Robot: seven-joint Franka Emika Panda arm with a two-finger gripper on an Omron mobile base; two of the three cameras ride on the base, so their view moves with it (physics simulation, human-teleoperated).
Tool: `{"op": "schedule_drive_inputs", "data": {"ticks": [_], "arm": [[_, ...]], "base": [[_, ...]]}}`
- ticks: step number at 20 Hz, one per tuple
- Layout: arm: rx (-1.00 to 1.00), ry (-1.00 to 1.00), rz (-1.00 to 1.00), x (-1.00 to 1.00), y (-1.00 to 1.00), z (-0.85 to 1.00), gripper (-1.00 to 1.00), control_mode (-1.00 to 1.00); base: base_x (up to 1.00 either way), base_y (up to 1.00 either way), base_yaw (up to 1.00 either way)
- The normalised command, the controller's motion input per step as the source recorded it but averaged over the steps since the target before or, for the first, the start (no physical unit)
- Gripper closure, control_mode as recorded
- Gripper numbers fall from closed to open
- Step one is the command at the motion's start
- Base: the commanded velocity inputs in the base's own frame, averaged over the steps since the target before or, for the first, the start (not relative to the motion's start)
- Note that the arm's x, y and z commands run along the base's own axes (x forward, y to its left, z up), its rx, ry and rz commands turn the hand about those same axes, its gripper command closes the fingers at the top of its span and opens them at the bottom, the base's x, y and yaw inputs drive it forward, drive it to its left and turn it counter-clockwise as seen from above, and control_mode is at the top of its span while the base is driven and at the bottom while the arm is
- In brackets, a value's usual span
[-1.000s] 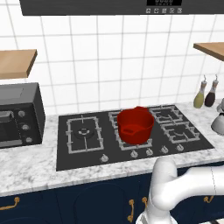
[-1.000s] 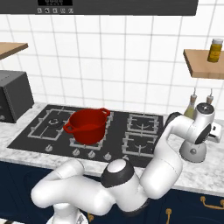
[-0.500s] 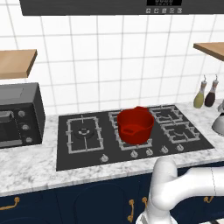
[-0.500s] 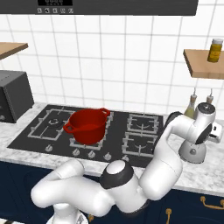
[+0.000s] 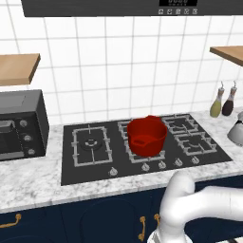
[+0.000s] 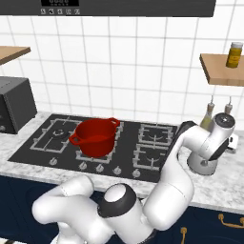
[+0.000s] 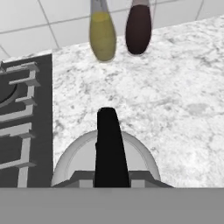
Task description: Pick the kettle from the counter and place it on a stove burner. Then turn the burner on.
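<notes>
Jaws pinch, it seems, the kettle's (image 7: pixel 105 162) black handle (kettle just above the counter (image 7: pixel 175 105), beside the cooktop (image 7: pixel 26 127)).

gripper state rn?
Gripper: shut on the thin black arched handle of the small shiny silver-grey metal kettle, which is held just above the white marble-look counter.

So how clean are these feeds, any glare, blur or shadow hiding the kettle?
Hand view: sharp and evenly lit, the kettle with its black handle close up, no glare. Left base view: the kettle is cut by the right edge. Right base view: flat rendered light, the arm's wrist covers part of the kettle; the red pot is crisp.
</notes>
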Motion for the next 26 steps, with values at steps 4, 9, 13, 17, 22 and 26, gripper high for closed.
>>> {"op": "schedule_drive_inputs", "data": {"ticks": [4,9,13,17,22,26], "arm": [[0.00,-0.15,0.07,-0.31,0.39,0.48,1.00,-1.00],[-0.03,-0.08,0.09,-0.32,0.43,0.61,1.00,-1.00],[-0.04,-0.06,0.12,-0.37,0.45,0.65,1.00,-1.00],[-0.05,-0.10,0.15,-0.33,0.51,0.56,1.00,-1.00],[-0.05,-0.11,0.16,-0.16,0.66,0.36,1.00,-1.00],[-0.03,-0.09,0.16,-0.07,0.72,0.33,1.00,-1.00]], "base": [[0.00,0.00,0.00],[0.00,0.00,0.00],[0.00,0.00,0.00],[0.00,0.00,0.00],[0.00,0.00,0.00],[0.00,0.00,0.00]]}}
